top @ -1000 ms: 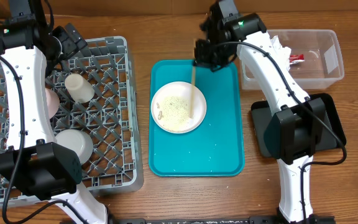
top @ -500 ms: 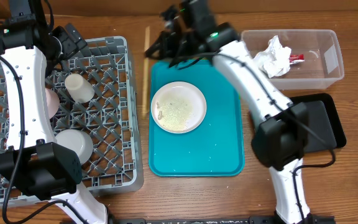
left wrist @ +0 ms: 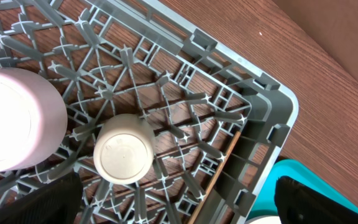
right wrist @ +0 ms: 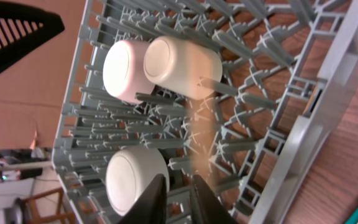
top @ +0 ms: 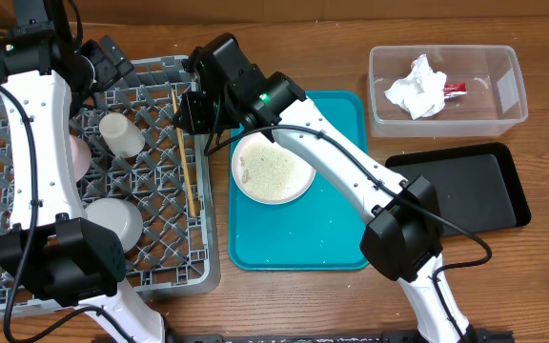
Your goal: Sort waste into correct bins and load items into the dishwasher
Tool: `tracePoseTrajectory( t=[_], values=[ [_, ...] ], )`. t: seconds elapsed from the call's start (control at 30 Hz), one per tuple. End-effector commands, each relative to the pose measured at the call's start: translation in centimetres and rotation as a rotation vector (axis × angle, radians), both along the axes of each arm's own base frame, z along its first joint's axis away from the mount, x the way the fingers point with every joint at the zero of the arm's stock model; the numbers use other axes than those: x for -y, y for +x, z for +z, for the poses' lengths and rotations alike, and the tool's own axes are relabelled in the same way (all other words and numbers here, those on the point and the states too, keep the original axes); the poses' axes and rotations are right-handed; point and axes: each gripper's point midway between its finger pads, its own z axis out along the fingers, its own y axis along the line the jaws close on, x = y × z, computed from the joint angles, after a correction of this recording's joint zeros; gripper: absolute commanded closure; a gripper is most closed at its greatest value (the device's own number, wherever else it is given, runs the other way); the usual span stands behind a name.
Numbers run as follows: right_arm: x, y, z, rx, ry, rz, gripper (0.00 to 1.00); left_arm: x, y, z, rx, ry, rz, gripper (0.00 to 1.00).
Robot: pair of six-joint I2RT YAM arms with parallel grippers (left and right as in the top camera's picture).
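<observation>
Thin wooden chopsticks lie lengthwise in the grey dishwasher rack near its right wall, and show as a blurred streak past my right fingertips. My right gripper hovers at their far end, open by a narrow gap with nothing between the fingers. The rack also holds a small white cup, a pinkish bowl and a pale bowl. My left gripper hangs wide open and empty over the rack's far edge. The white plate with crumbs sits on the teal tray.
A clear tub at the back right holds the crumpled napkin and red wrapper. A shallow black tray lies in front of it. My right arm stretches across the teal tray's far left corner.
My right arm swung left from the teal tray to the rack, carrying the chopsticks. They now lie in the rack and the fingers have parted slightly. The left arm has not moved.
</observation>
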Motion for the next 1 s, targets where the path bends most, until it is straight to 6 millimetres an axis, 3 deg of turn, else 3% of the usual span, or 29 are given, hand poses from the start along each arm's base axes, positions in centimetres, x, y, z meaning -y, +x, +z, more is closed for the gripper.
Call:
tracePoseTrajectory(
  t=[0.0, 0.2, 0.3, 0.4, 0.53, 0.63, 0.77, 0.97],
  values=[
    [-0.4, 0.6, -0.6, 0.018, -0.014, -0.016, 0.80, 0.0, 0.2, 0.2, 0.008, 0.001, 0.016, 0.00],
    [-0.4, 0.6, -0.6, 0.021, -0.014, -0.016, 0.71, 0.0, 0.2, 0.2, 0.008, 0.001, 0.016, 0.00],
    [1.0, 1.7, 0.5, 0.060, -0.025, -0.040, 0.63, 0.0, 0.2, 0.2, 0.008, 0.001, 0.016, 0.00],
    [3.8, 3.5, 2.3, 0.098, -0.055, -0.125, 0.44, 0.0, 0.2, 0.2, 0.008, 0.001, 0.016, 0.00],
    [9.3, 6.0, 5.0, 0.152, -0.124, -0.277, 0.24, 0.0, 0.2, 0.2, 0.008, 0.001, 0.016, 0.00],
    [15.3, 7.9, 6.7, 0.192, -0.218, -0.434, 0.00, 0.0, 0.2, 0.2, 0.008, 0.001, 0.016, 0.00],
    [23.0, 9.7, 8.5, 0.203, -0.293, -0.603, 0.00, 0.0, 0.2, 0.2, 0.008, 0.001, 0.016, 0.00],
    [32.4, 11.3, 10.4, 0.180, -0.310, -0.781, 0.00, 0.0, 0.2, 0.2, 0.008, 0.001, 0.016, 0.00]
  ],
)
